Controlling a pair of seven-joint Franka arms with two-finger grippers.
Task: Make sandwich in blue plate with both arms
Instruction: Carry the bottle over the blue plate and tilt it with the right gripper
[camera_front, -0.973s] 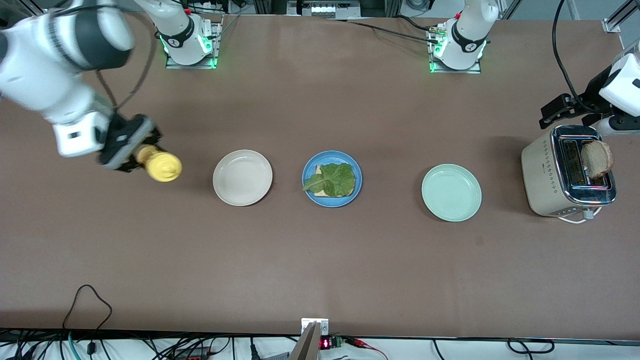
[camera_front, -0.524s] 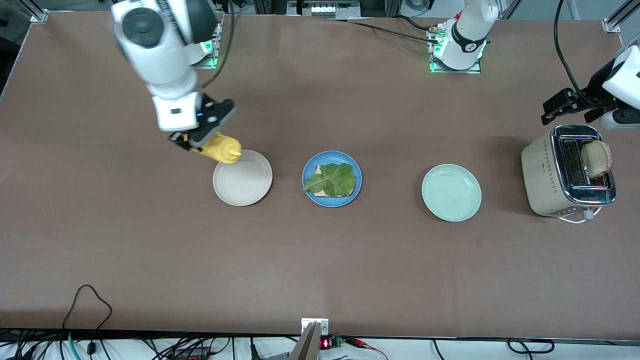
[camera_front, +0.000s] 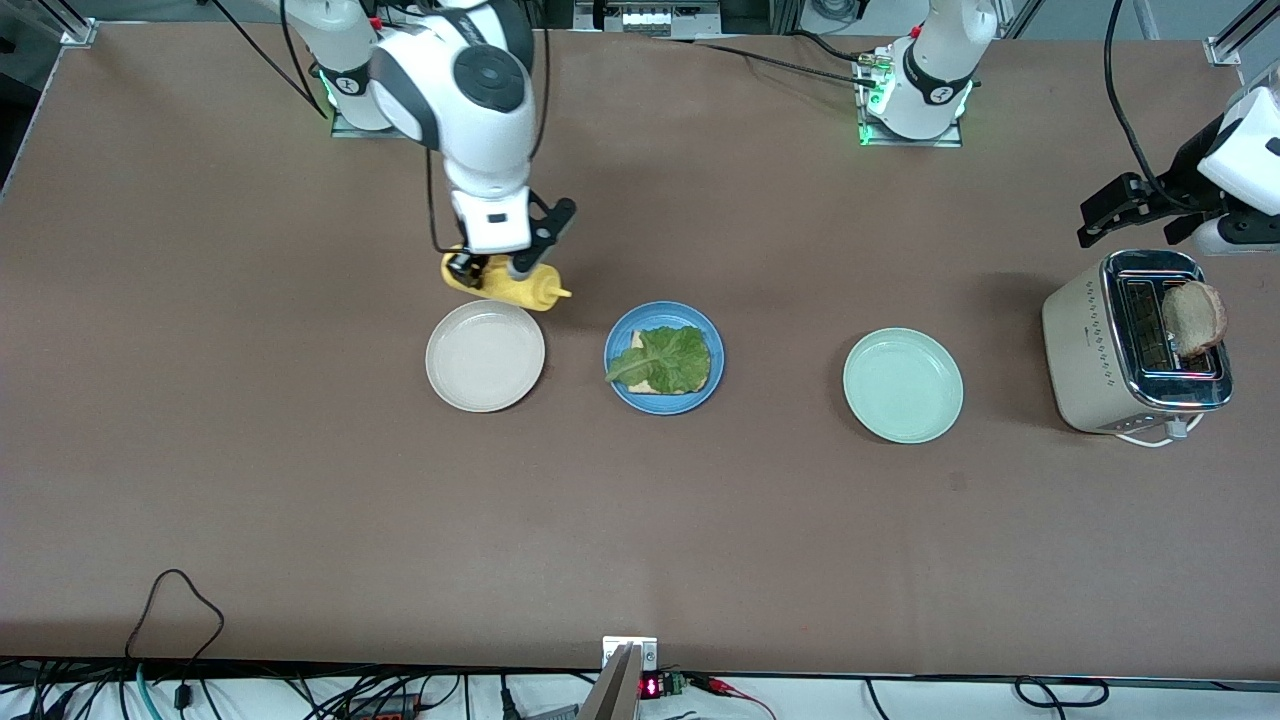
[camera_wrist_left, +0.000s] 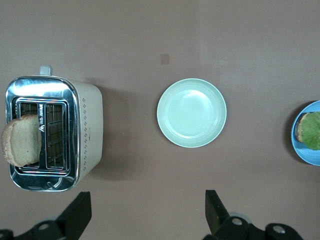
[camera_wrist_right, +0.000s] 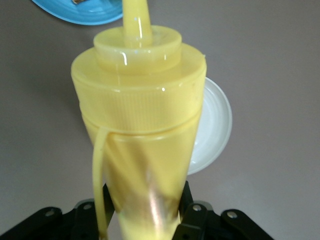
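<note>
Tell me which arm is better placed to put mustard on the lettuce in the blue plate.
Right. The right gripper already holds the yellow squeeze bottle, nozzle aimed toward the blue plate. The left gripper hangs open over the toaster.

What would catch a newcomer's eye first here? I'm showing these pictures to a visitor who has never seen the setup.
Probably the yellow squeeze bottle gripped in the right gripper, tilted over the table with its nozzle toward the blue plate, where a lettuce leaf covers a bread slice. Next, the toaster at the left arm's end of the table, a slice of bread sticking up from it, with the left gripper open above.
</note>
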